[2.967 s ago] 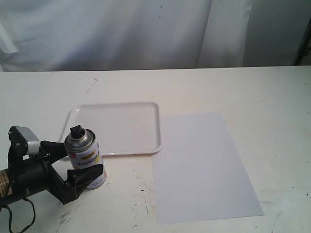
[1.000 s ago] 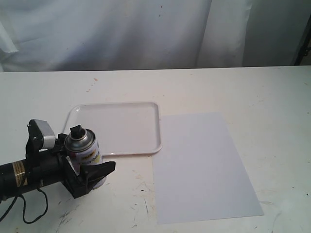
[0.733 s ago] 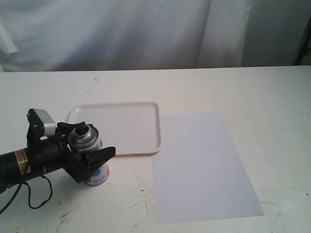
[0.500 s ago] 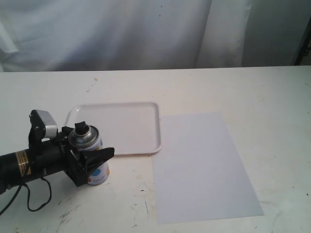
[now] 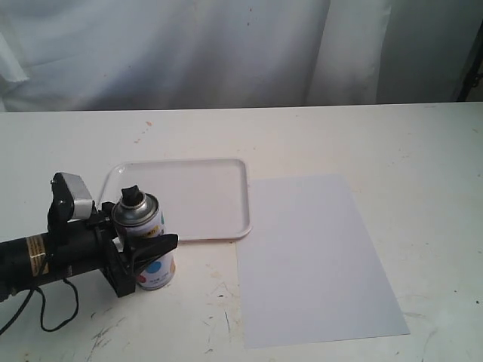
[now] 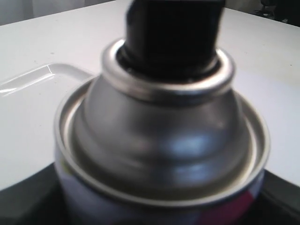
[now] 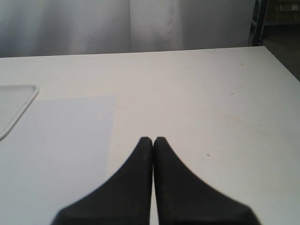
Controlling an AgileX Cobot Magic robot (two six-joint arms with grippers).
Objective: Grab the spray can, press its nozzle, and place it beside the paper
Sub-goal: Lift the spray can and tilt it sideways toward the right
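The spray can (image 5: 148, 245), white with coloured dots and a silver dome, stands upright near the front left of the table, just in front of the tray. Its black nozzle (image 5: 132, 197) sits on top. My left gripper (image 5: 145, 235) is shut on the spray can's body, one black finger (image 5: 157, 247) crossing its front. Whether the can's base touches the table I cannot tell. The left wrist view is filled by the dome (image 6: 159, 140) and nozzle (image 6: 171, 33). The paper (image 5: 313, 256) lies flat to the right. My right gripper (image 7: 153, 139) is shut and holds nothing, beside the paper (image 7: 56, 150).
A glossy white rimmed tray (image 5: 247, 204) lies behind the can and touches the paper's left edge; its corner also shows in the right wrist view (image 7: 21, 105). A black cable (image 5: 45, 320) trails under the left arm. White curtains hang behind the table.
The left gripper, open around the can three seconds ago, has shut on it. Arm and can have shifted a little to the right, and the can now stands straighter.
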